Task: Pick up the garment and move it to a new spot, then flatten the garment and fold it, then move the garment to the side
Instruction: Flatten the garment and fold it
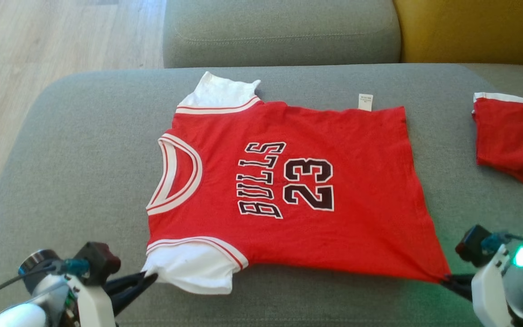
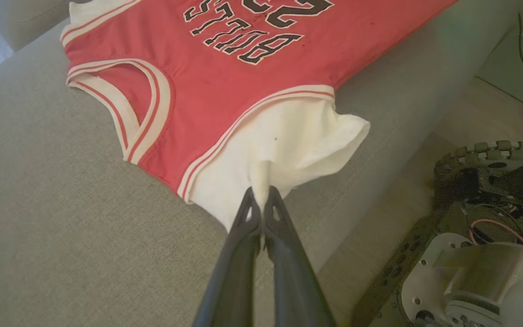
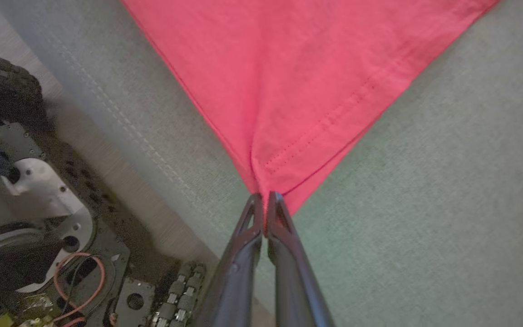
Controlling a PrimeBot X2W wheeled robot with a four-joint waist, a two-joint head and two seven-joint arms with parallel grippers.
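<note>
Pinching garment (image 1: pixel 357 150) sleeve (image 2: pixel 288 141), left hand (image 2: pixel 260 194), right hand (image 3: pixel 266 200) clamping hem corner (image 3: pixel 275 168)

Home living room: grey sofa (image 1: pixel 84 150), yellow cushion (image 1: pixel 470 27), pale wood floor (image 1: pixel 39 45).

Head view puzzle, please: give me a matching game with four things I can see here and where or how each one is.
1 left gripper
2 right gripper
3 white label
4 second red garment

A at the jersey's far edge
B shut on the white sleeve
C apart, at the sofa's right end
D shut on the red hem corner

Pairs: 1-B, 2-D, 3-A, 4-C
</note>
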